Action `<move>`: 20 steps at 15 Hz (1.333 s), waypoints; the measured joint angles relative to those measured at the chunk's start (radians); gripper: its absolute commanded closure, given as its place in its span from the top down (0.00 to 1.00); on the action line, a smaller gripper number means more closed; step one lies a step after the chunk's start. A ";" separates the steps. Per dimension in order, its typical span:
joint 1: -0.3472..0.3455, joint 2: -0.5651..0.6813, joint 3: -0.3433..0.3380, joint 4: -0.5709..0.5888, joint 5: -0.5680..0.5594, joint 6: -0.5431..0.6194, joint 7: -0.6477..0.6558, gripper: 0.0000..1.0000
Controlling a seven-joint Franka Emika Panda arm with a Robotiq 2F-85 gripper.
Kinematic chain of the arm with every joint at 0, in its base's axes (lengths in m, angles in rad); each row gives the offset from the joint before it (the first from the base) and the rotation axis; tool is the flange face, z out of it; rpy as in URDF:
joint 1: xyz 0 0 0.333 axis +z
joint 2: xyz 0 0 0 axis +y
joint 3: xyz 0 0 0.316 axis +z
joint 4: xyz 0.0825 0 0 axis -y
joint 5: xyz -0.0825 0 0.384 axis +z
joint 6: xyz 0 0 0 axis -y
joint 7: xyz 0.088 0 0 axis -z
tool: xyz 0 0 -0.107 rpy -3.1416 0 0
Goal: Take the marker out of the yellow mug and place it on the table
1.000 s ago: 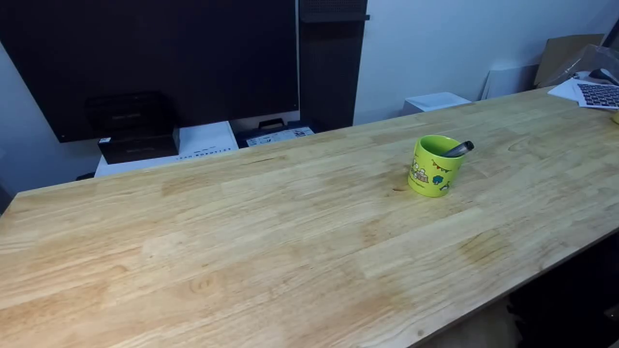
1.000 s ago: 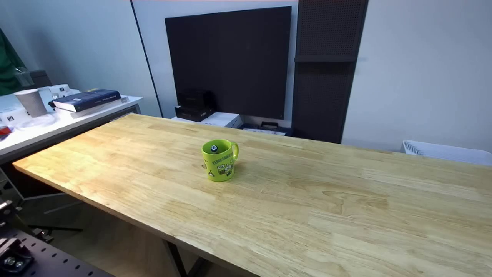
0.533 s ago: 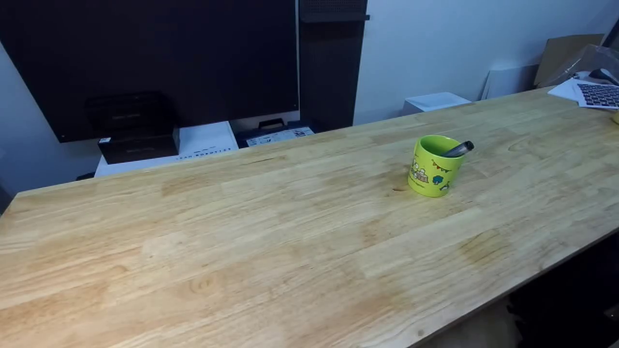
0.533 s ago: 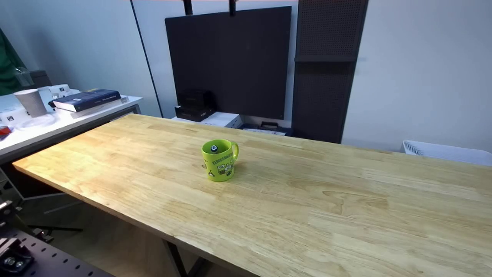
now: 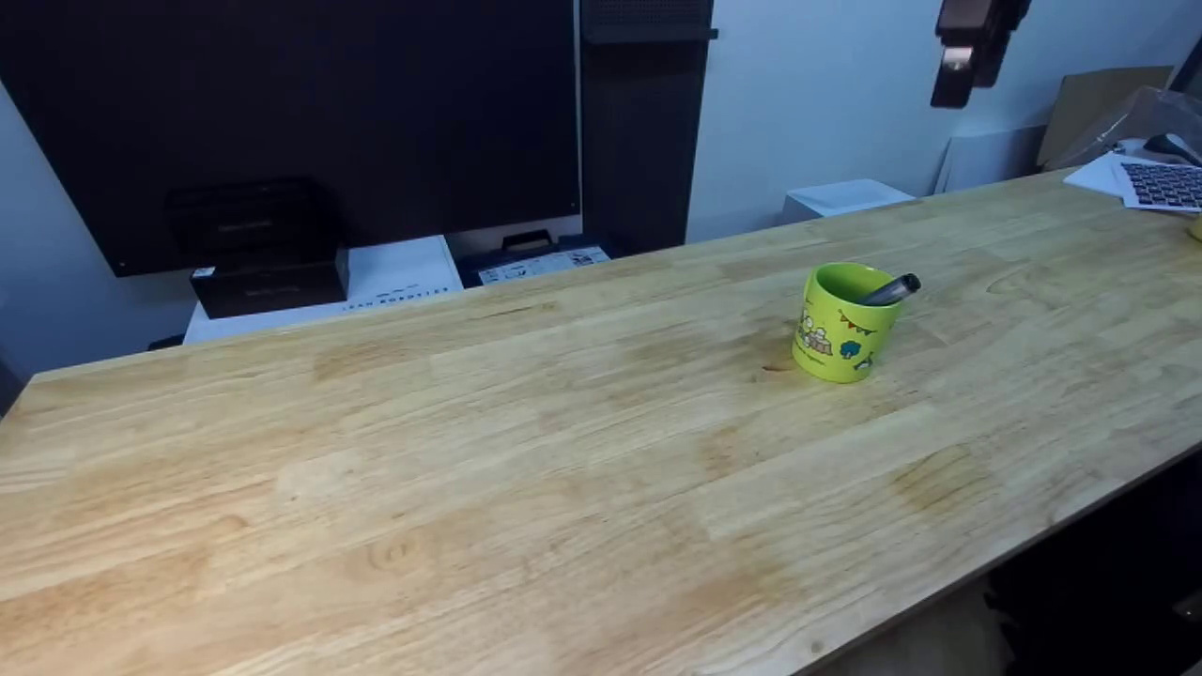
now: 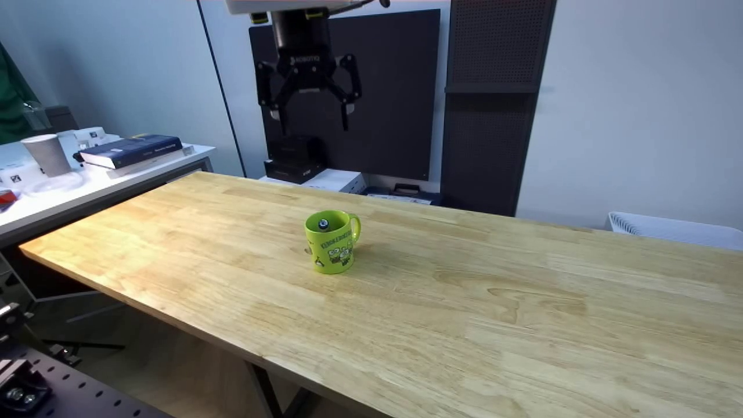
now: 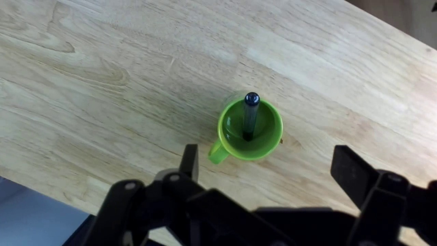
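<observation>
The yellow-green mug (image 5: 836,343) stands upright on the light-wood table (image 5: 470,469); it also shows in an exterior view (image 6: 331,249) and in the wrist view (image 7: 268,135). The dark marker (image 5: 890,291) leans inside the mug, its upper end poking past the rim; its round end shows in an exterior view (image 6: 323,224), and its length shows in the wrist view (image 7: 251,114). My gripper (image 6: 314,123) is open and empty, high above the mug and apart from it. In the wrist view the fingers (image 7: 266,150) are spread wide, with the mug beyond them. The mug's handle (image 7: 218,152) is beside the left finger there.
A sheet with a dark grid pattern (image 5: 1164,183) and a clear plastic bag lie at the table's far right corner. A white side table with books (image 6: 133,150) and a paper cup (image 6: 47,155) stands at the left. Boxes stand on the floor behind the table.
My gripper has come down from above into both exterior views, fingers spread throughout. The mug and the marker have not moved.
</observation>
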 measured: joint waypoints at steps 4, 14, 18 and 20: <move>-0.001 0.029 0.009 -0.034 -0.130 0.021 0.019 1.00; -0.001 0.029 0.023 -0.156 -0.259 0.423 0.144 1.00; -0.002 0.032 0.038 -0.276 -0.139 0.531 0.156 1.00; -0.003 0.031 0.052 -0.321 -0.046 0.539 0.124 1.00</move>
